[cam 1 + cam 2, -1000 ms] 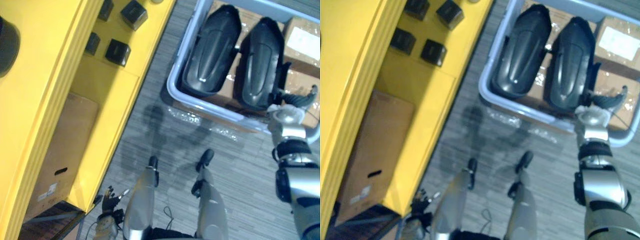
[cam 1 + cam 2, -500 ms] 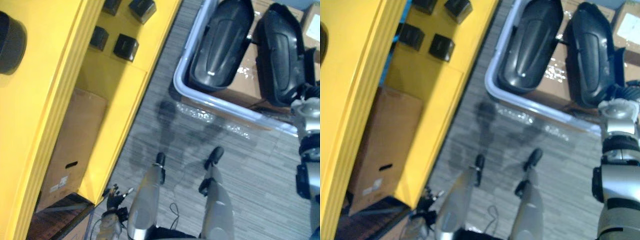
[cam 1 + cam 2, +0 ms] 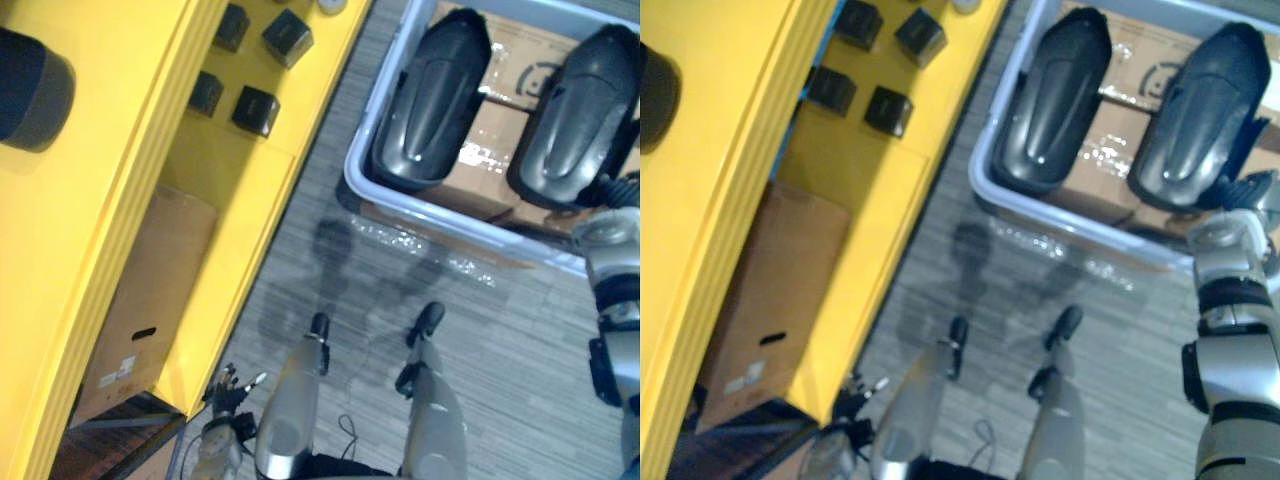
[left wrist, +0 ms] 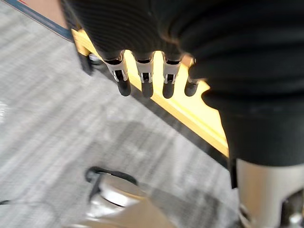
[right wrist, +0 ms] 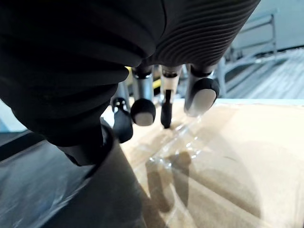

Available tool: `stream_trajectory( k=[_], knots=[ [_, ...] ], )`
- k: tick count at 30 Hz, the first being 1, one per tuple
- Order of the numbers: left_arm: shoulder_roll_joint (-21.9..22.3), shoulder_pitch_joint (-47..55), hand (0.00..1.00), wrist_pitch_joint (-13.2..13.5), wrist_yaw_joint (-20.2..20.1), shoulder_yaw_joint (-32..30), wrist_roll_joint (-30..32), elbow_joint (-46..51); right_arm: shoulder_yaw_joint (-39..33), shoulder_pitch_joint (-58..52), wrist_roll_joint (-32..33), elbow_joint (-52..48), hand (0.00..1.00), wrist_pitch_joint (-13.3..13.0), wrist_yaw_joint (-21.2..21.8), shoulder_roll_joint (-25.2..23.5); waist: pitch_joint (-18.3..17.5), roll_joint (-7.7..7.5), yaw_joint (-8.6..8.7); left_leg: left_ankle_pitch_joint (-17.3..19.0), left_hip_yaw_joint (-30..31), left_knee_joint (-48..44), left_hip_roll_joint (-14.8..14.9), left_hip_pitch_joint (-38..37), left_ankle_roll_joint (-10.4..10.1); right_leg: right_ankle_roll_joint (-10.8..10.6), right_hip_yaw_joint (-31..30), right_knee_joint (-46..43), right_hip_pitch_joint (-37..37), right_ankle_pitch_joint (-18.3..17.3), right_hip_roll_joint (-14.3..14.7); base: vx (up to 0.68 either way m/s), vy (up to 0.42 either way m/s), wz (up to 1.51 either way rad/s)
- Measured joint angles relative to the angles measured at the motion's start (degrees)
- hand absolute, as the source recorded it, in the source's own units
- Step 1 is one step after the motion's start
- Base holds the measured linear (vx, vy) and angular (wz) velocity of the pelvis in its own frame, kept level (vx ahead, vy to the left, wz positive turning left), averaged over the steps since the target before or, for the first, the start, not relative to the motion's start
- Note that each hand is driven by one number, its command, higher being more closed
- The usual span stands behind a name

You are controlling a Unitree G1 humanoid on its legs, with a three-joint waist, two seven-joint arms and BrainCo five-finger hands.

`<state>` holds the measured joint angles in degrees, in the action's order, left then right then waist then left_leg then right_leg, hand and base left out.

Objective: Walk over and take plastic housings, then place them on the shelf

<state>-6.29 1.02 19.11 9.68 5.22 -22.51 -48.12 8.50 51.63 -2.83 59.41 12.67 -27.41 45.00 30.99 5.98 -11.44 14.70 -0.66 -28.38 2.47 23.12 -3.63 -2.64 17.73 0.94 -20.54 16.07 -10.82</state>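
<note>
Plastic housings (image 3: 430, 110) in bin (image 3: 420, 215); right hand (image 5: 142, 109) near, fingers (image 5: 201, 95) closing

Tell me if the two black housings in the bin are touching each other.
Apart. The left eye view shows cardboard between the left housing and the right housing.

Yellow shelf (image 3: 215, 200), black plastic housing (image 3: 30, 90) on top level, four small black boxes (image 3: 255, 108) on level below, brown cardboard box (image 3: 150, 290) lower down, grey wood-plank floor (image 3: 500, 330) alongside, pale blue bin (image 3: 420, 212) on it, two black plastic housings (image 3: 430, 100) side by side on cardboard cartons (image 3: 500, 130) inside.
</note>
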Motion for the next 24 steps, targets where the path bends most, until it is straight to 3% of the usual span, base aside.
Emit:
stream_trajectory(
  k=[3,7,10,12,13,15,19,24],
  knots=[
    [-0.03,1.01,0.0,1.0,-0.28,-0.1,-0.04,4.12,-0.76,-2.11,-0.12,-2.06,1.0,-0.4,-0.2,-2.04,0.01,-0.89,0.91,-0.04,-0.1,1.42,0.16,-2.66,-0.07,-0.21,0.27,1.66,2.74,0.25,0.36,0.07,-0.014,-0.02],
    [-0.17,3.75,0.0,1.51,-0.99,-0.99,-0.14,16.66,-5.9,-8.41,-1.24,-9.38,1.0,-1.41,-1.6,-6.08,-0.43,-3.82,1.28,-0.08,-1.4,4.54,0.92,-8.44,-0.16,-0.62,-0.28,3.6,7.1,1.02,1.35,0.11,-0.024,-0.12],
    [-0.29,4.1,0.0,0.5,-1.01,-2.84,-0.09,24.22,-9.59,-12.35,-2.61,-13.74,1.0,-1.73,-3.19,-8.6,-1.57,-5.42,1.71,-0.1,-1.89,6.53,1.27,-11.43,-0.18,-0.33,-0.32,3.63,8.85,0.78,1.77,0.09,-0.011,-0.14],
    [-1.36,4.16,0.0,-1.04,-1.11,-4.11,0.15,28.96,-11.85,-16.95,-4.05,-17.45,1.0,-2.18,-5.12,-11.88,-5.13,-7.87,2.3,-0.24,-2.9,8.55,1.56,-13.4,-0.3,-0.36,-0.25,3.65,9.37,0.1,1.99,0.12,-0.009,-0.16],
    [-1.64,4.16,0.0,-1.47,-1.15,-4.31,0.31,29.93,-12.13,-18.26,-4.86,-18.53,1.0,-2.37,-5.52,-12.61,-5.86,-8.25,2.78,-0.24,-2.89,8.97,1.61,-14.24,-0.3,-0.39,-0.1,3.66,10.12,-0.33,2.01,0.15,-0.002,-0.04],
    [-2.22,4.65,0.0,-3.77,-1.47,-4.25,1.17,34.85,-13.91,-25.38,-6.68,-23.21,1.0,-2.89,-6.54,-15.6,-10.88,-8.99,3.61,-0.25,-2.92,11.06,1.97,-17.18,-0.32,-0.78,1.0,3.67,12.23,-1.59,2.27,0.17,0.006,0.06],
    [-2.28,4.74,0.0,-7.87,-1.97,-4.0,1.26,42.29,-14.64,-30.62,-9.81,-28.11,1.0,-2.94,-7.7,-18.71,-16.53,-8.64,4.52,-0.58,-4.2,14.26,2.53,-21.95,-0.4,-0.64,1.25,3.69,14.87,-1.87,2.61,0.12,0.009,-0.11],
    [-2.48,2.37,0.0,-13.95,-1.98,-4.25,1.04,43.68,-16.09,-32.3,-13.17,-37.36,1.0,-3.77,-8.08,-19.52,-18.31,-8.79,5.15,-1.1,-5.68,15.37,2.34,-24.34,-0.66,-0.55,1.13,3.99,16.03,-1.99,2.48,0.0,-0.014,-0.13]
  ],
)
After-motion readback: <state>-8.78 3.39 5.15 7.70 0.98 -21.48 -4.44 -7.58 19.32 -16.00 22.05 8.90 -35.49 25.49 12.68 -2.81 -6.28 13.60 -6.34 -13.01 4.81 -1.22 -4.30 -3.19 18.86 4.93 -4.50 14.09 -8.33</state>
